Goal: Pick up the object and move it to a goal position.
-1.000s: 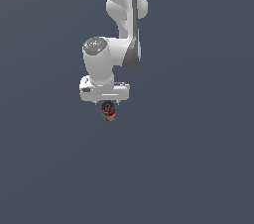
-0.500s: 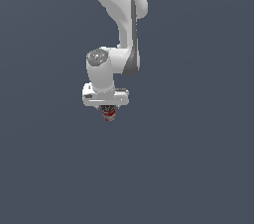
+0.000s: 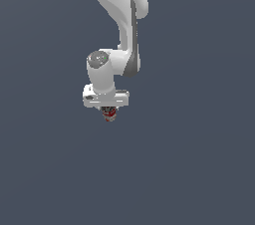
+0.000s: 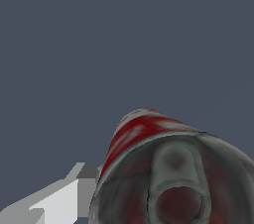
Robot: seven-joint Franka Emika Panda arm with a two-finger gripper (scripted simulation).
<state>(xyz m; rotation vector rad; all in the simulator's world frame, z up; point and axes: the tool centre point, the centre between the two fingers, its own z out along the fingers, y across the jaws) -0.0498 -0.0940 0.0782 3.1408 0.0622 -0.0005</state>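
Observation:
The object (image 3: 109, 114) is a tiny red and white can with a dark top, standing just under the white hand of the arm in the exterior view. My gripper (image 3: 109, 113) is shut on it, and its fingers are mostly hidden behind the can and the hand. The lower right part of the wrist view is filled by the can (image 4: 168, 168), seen from its grey top end with the pull tab, red and white label along its side. One white finger (image 4: 62, 200) shows beside the can, touching it.
The white arm (image 3: 124, 30) comes down from above in the exterior view. Around it there is only a plain dark blue-grey background, with no table edge or other object visible.
The hand has shifted slightly lower, and the wrist has turned a little. The fingers have just closed on the can.

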